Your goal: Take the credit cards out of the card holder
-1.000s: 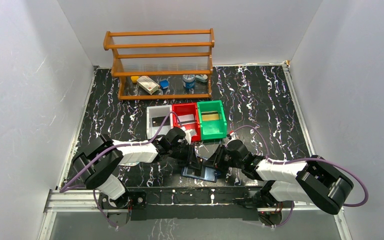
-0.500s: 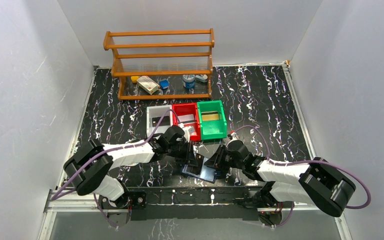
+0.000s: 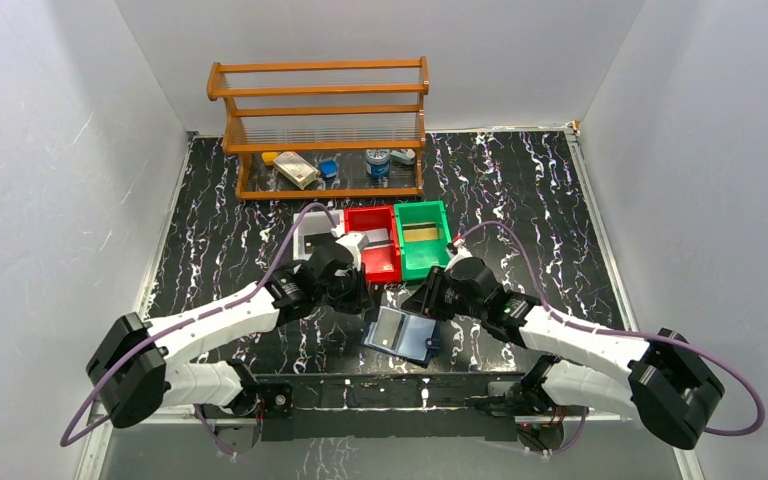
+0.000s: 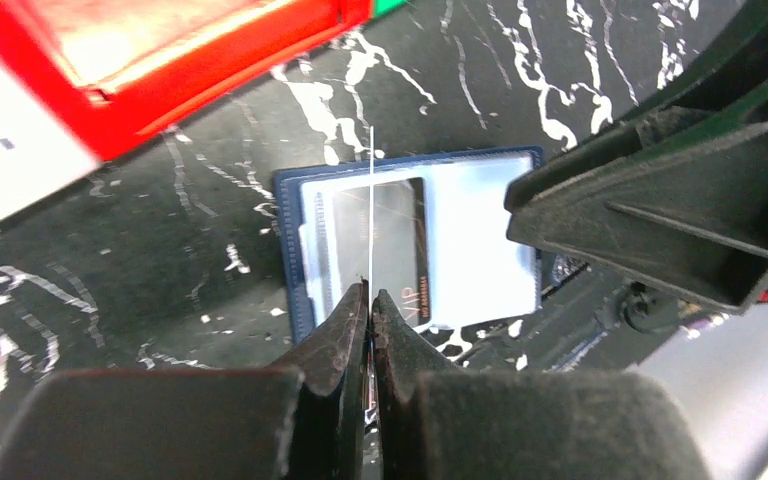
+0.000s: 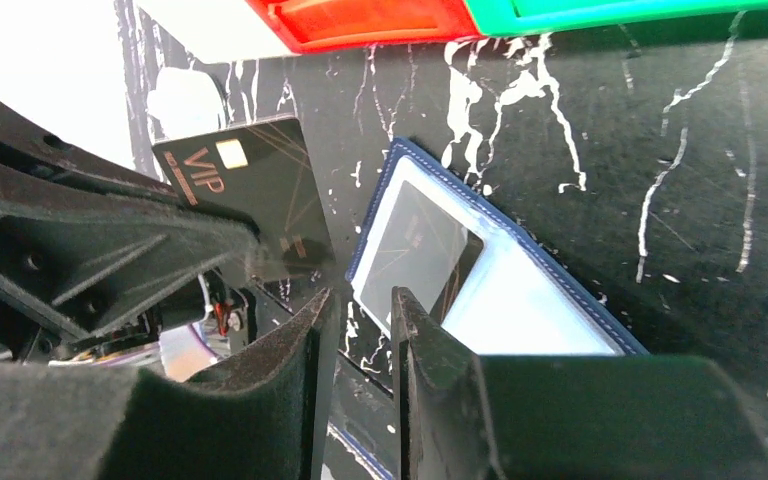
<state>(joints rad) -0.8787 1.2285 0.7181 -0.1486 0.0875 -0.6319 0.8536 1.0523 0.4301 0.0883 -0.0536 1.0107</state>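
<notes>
The card holder [image 3: 400, 335] lies open near the red bin [image 3: 385, 268], on the arms' side. Beside that bin the left gripper [image 4: 370, 290] pinches a black card [image 5: 245, 200]. The right gripper [image 5: 357, 300] has a small gap and holds nothing.

L arm [image 3: 222, 318], R arm [image 3: 585, 340]: blk joints, white links, purple cables [image 3: 283, 250]; L pincer [image 4: 369, 293], R pincer [image 5: 364, 300] blk.
</notes>
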